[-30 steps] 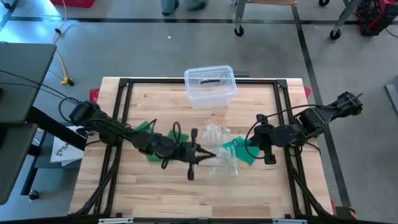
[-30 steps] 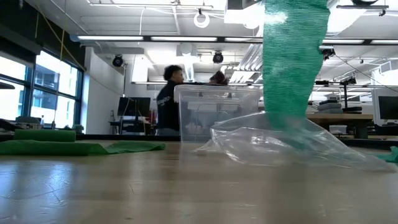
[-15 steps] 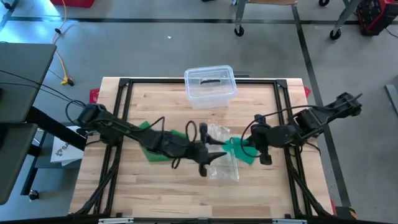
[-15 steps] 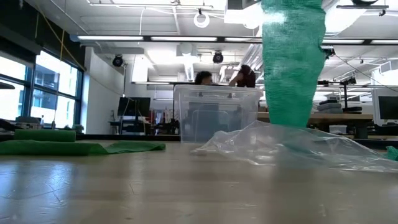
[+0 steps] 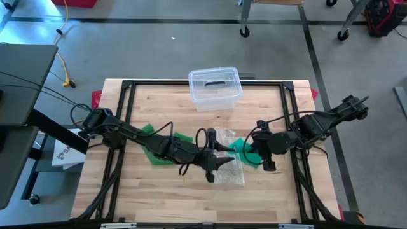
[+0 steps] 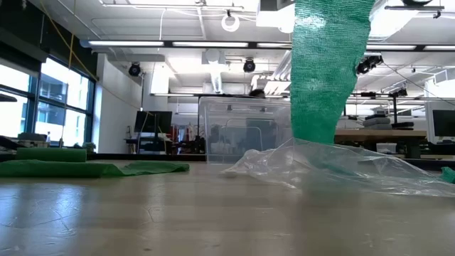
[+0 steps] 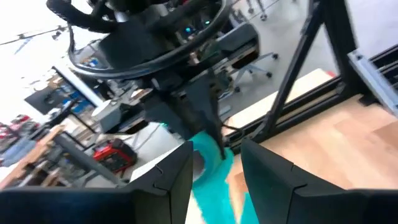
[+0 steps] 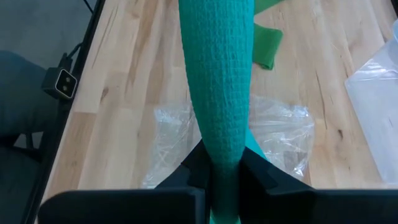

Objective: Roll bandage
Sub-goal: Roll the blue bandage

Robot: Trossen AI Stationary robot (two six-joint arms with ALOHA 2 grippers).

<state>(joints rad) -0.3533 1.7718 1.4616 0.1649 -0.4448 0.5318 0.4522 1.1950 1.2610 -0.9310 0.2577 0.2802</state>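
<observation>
High view, taking the clear plastic bag at mid-table as landmark: a second green bandage lies flat to its left; the left gripper hovers at the bag's left edge, jaws apart and empty; the right gripper, just right of the bag, is clamped on a green bandage hanging over it. Behind sits a clear lidded container.

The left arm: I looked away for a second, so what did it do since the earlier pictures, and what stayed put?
The left gripper moved slightly rightward in the air, high above the clear plastic bag, and opened its fingers; nothing shows between them. The right gripper stayed shut on the green bandage, drifting slightly leftward. The clear container did not move.
</observation>
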